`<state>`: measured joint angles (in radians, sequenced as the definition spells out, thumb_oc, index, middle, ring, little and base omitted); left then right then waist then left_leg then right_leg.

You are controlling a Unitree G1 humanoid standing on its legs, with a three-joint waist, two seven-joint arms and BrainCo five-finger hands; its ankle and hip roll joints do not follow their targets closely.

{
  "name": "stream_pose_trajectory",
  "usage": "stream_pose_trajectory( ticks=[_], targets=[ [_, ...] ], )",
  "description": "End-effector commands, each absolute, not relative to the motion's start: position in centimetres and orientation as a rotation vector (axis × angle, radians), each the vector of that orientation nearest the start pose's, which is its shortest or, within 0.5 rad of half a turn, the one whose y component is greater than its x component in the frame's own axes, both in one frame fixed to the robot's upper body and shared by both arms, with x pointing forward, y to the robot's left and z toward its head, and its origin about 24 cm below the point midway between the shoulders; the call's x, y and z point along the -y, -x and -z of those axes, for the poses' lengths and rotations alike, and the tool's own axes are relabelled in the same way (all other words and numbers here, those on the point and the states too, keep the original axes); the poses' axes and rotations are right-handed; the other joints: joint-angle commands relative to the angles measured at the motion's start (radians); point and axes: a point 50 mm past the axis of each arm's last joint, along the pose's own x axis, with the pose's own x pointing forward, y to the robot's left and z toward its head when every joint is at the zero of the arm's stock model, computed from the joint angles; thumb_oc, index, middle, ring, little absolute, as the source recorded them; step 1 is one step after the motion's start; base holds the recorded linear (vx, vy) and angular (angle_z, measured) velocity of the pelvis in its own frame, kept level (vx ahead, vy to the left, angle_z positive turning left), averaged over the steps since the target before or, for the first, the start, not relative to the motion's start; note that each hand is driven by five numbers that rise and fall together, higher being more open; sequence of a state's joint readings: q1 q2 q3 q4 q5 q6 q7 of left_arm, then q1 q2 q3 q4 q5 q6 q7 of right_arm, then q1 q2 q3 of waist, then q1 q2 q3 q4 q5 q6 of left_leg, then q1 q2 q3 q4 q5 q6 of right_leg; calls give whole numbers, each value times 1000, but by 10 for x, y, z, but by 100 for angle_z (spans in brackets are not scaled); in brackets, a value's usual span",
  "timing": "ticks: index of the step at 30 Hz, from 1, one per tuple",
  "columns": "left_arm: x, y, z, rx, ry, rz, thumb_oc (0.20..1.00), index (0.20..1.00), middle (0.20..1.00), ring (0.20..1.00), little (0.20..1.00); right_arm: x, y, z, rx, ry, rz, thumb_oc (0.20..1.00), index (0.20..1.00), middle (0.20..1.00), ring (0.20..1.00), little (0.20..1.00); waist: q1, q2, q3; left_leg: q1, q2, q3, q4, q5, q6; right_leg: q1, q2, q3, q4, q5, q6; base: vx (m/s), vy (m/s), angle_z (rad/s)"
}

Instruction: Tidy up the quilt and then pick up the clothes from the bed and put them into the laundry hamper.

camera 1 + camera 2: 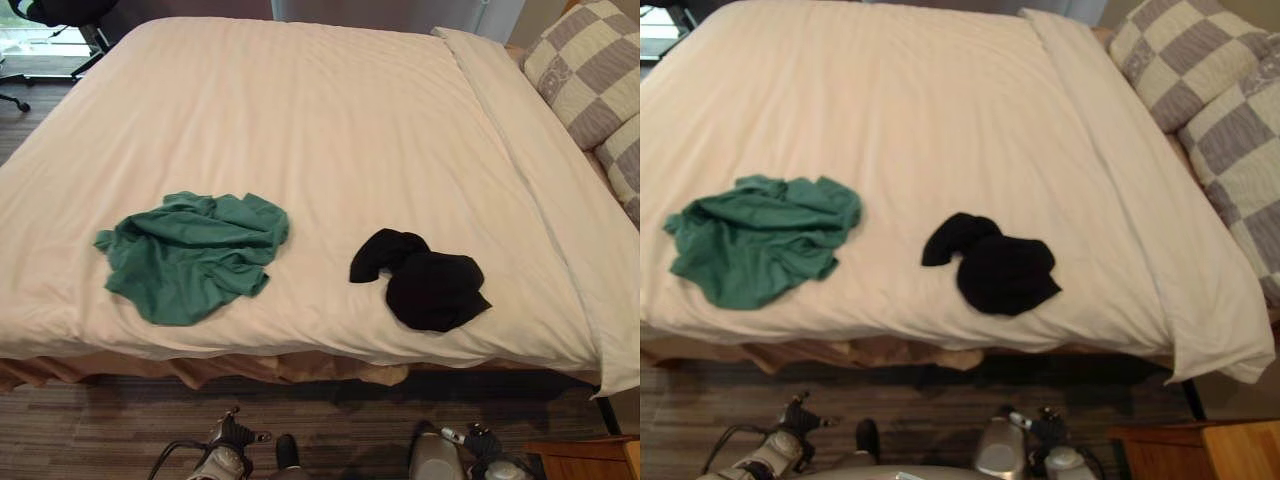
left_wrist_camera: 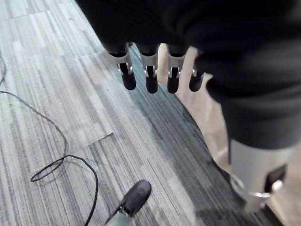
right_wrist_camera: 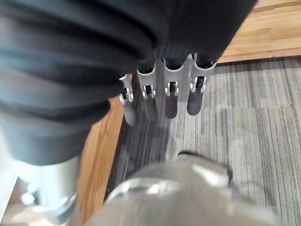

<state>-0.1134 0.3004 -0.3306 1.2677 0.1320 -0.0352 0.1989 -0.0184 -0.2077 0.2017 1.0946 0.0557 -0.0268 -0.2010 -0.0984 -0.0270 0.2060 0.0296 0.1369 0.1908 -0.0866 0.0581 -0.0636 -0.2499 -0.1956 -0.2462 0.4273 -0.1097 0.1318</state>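
- On the bed, near the long side edge closest to robot: green shirt crumpled toward robot's left, black garment in a lump toward its right. Well apart, neither touching the other.
- Quilt looks mostly flat already; one long fold runs down the right side by the pillows. Judging by that, quilt step nearly done, clothes step not begun.
- Left hand: hanging low over the floor by the bed's long side, fingers straight down, released, grasping nothing.
- Right hand: same, fingers straight, empty, low beside a wooden cabinet.
- Hamper: can't spot it from here. Risk no. 1 – robot lifts a garment w/o knowing where it goes.
- Risk: green shirt is loose & bunched; a pinch on one fold may lift only part, rest drags or slips off the bed edge onto the floor.
- Risk: black garment could be two pieces; can't tell. Grab one, other may stay behind.
- Risk: fingers digging for cloth may catch the quilt too & pull it up, undoing the tidy.
- Around: checked pillows at head end, right side; office chair past the far left corner; wooden cabinet at lower right, close to right arm – could get knocked on the swing up.
- In the way: nothing lies betw. hands and clothes except the bed edge itself; both arms must rise clear of it first.
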Motion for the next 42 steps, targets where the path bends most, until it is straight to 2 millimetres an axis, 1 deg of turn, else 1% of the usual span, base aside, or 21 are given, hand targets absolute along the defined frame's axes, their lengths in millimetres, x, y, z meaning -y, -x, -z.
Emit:
stream_pose_trajectory(
  ticks=[1,3,4,5,7,10,13,17,24,25,26,28,29,30,33,34,35,36,38,39,42],
  targets=[
    [-246,-150,139,-1004,-763,39,1000,1000,1000,1000,1000,193,-159,140,-913,351,64,1000,1000,1000,1000,1000,2,-13,64,-25,-62,39,172,-136,-13,161,60,-95,-292,32,-37,91,289,14],
    [-235,-150,142,-988,-732,42,1000,1000,1000,1000,1000,195,-172,135,-883,386,50,1000,1000,1000,1000,1000,14,-2,96,-86,-96,49,364,-164,-30,173,51,-53,-294,27,-56,44,362,-3],
    [-254,-151,136,-984,-711,-3,1000,1000,1000,1000,1000,210,-181,129,-861,403,83,1000,1000,1000,1000,1000,32,4,115,-159,-104,32,471,-125,-62,187,42,-49,-311,12,-75,-23,355,-58],
    [-233,-175,130,-899,-699,19,1000,1000,1000,1000,1000,210,-191,124,-838,404,106,1000,1000,1000,1000,1000,28,6,113,-204,-33,53,494,-98,-92,199,31,-53,-337,7,-66,19,407,-63],
    [-214,-177,132,-862,-711,76,1000,1000,1000,1000,1000,209,-189,126,-858,432,94,1000,1000,1000,1000,1000,27,13,81,-155,26,48,345,-117,-65,206,11,-33,-365,22,-34,138,464,12],
    [-186,-184,132,-806,-701,149,1000,1000,1000,1000,1000,213,-178,130,-880,407,108,1000,1000,1000,1000,1000,23,26,35,-60,63,-125,125,-81,-71,227,-27,18,-391,53,20,192,543,-27],
    [-175,-185,133,-810,-674,173,1000,1000,1000,1000,1000,206,-178,132,-893,370,125,1000,1000,1000,1000,1000,13,17,7,-6,18,-91,51,-98,-65,198,-81,21,-397,124,58,80,398,-57],
    [-181,-187,132,-808,-710,177,1000,1000,1000,1000,1000,194,-180,132,-886,336,106,1000,1000,1000,1000,1000,20,6,13,13,-4,-42,24,-99,-41,167,-94,22,-390,149,70,-67,214,-39],
    [-230,-141,147,-1038,-725,29,1000,1000,1000,1000,1000,209,-150,146,-1009,389,135,1000,1000,1000,1000,1000,61,-7,12,4,-18,-18,13,-87,-25,218,-66,-62,-411,129,55,-44,35,-19],
    [-249,-115,152,-1136,-662,-81,1000,1000,1000,1000,1000,226,-138,148,-1052,352,234,1000,1000,1000,1000,1000,71,-15,-1,10,-14,-4,9,-86,-29,248,-72,-65,-461,152,63,33,-33,2],
    [-249,-115,152,-1136,-662,-81,1000,1000,1000,1000,1000,226,-138,148,-1052,352,234,1000,1000,1000,1000,1000,70,-16,-3,7,-15,-5,9,-84,-29,246,-73,-66,-462,154,63,54,-55,2],
    [-271,-84,153,-1239,-589,-214,1000,1000,1000,1000,1000,248,-123,148,-1088,271,379,1000,1000,1000,1000,1000,73,-21,-16,17,-7,1,1,-78,-35,269,-77,-74,-488,166,68,77,-56,-7],
    [-300,-50,148,-1332,-496,-395,1000,1000,1000,1000,1000,279,-105,144,-1101,121,591,1000,1000,1000,1000,1000,73,-26,-27,20,-4,0,-1,-75,-40,284,-78,-74,-504,175,72,104,-63,-7],
    [-311,-36,145,-1364,-474,-459,1000,1000,1000,1000,1000,291,-97,141,-1100,95,657,1000,1000,1000,1000,1000,74,-25,-29,26,-1,2,-1,-77,-43,293,-78,-76,-508,175,75,91,-55,-2],
    [-380,-10,107,-1343,-472,-749,1000,1000,1000,1000,1000,351,-78,115,-1008,91,898,1000,1000,1000,1000,1000,71,-20,-43,35,6,4,-1,-74,-57,307,-79,-81,-515,180,86,69,-38,-1],
    [-380,-10,107,-1343,-473,-749,1000,1000,1000,1000,1000,351,-78,115,-1008,90,898,1000,1000,1000,1000,1000,70,-22,-45,30,4,3,-1,-71,-56,303,-81,-82,-515,182,85,32,-26,4],
    [-435,-34,58,-1160,-643,-885,1000,1000,1000,1000,1000,393,-85,77,-782,104,1054,1000,1000,1000,1000,1000,63,-11,-53,37,13,5,-1,-68,-64,305,-77,-81,-515,181,92,35,-28,7],
    [-446,-53,42,-1057,-701,-895,1000,1000,1000,1000,1000,404,-92,63,-701,129,1075,1000,1000,1000,1000,1000,60,-6,-53,40,16,6,-1,-70,-67,309,-75,-81,-515,178,94,38,-39,4],
    [-453,-116,-22,-599,-852,-876,1000,1000,1000,1000,1000,420,-116,14,-479,329,1028,1000,1000,1000,1000,1000,61,-1,-61,39,22,-2,-1,-70,-67,314,-71,-85,-515,172,95,15,-35,5],
    [-453,-115,-22,-601,-853,-877,1000,1000,1000,1000,1000,420,-116,14,-480,331,1027,1000,1000,1000,1000,1000,59,-2,-62,35,21,-2,-1,-66,-66,311,-72,-85,-515,174,94,26,-29,4],
    [-426,-169,-92,-159,-945,-741,1000,1000,1000,1000,1000,415,-157,-37,-252,507,884,1000,1000,1000,1000,1000,61,3,-73,36,26,-11,-1,-68,-67,317,-71,-86,-515,167,94,9,-13,0]
  ],
)
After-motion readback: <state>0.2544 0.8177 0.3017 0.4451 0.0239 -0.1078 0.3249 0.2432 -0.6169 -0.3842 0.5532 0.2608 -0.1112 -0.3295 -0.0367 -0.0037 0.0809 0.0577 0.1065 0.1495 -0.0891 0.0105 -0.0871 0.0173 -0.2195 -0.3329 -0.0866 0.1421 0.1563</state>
